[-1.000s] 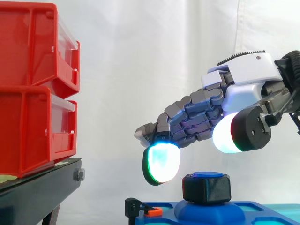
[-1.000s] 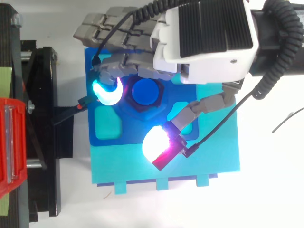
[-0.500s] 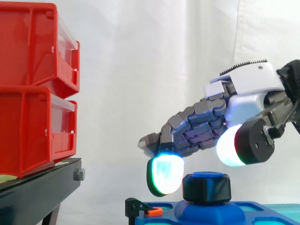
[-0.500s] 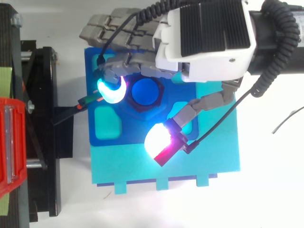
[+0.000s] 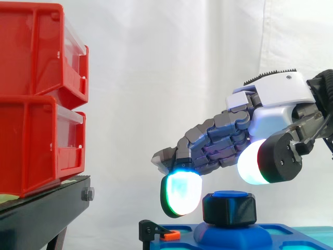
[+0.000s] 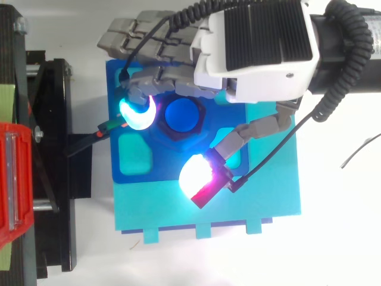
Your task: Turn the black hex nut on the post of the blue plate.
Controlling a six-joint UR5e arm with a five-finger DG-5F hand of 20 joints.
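The black hex nut (image 5: 229, 208) sits on the blue post (image 6: 180, 115), which rises from the blue plate (image 5: 234, 237). My hand (image 5: 273, 88) hovers just over it, coming in from the right. Its fingers are loosely bent and spread to either side of the nut. One glowing fingertip (image 5: 180, 194) hangs just left of the nut, level with its top, with a small gap between them. The thumb's white pad (image 5: 252, 156) floats above and to the right of the nut. In the top view the thumb pad (image 6: 195, 176) lies toward the plate's front. Nothing is held.
Two stacked red bins (image 5: 36, 99) stand on a black stand (image 5: 41, 213) at the left. A small black clamp with an orange piece (image 5: 169, 235) sits at the plate's left edge. A teal base (image 6: 208, 208) lies under the blue plate.
The hand dipped toward the nut half a second ago and has since stayed at about the same height. Its fingertip stays left of the nut. The nut has not visibly turned.
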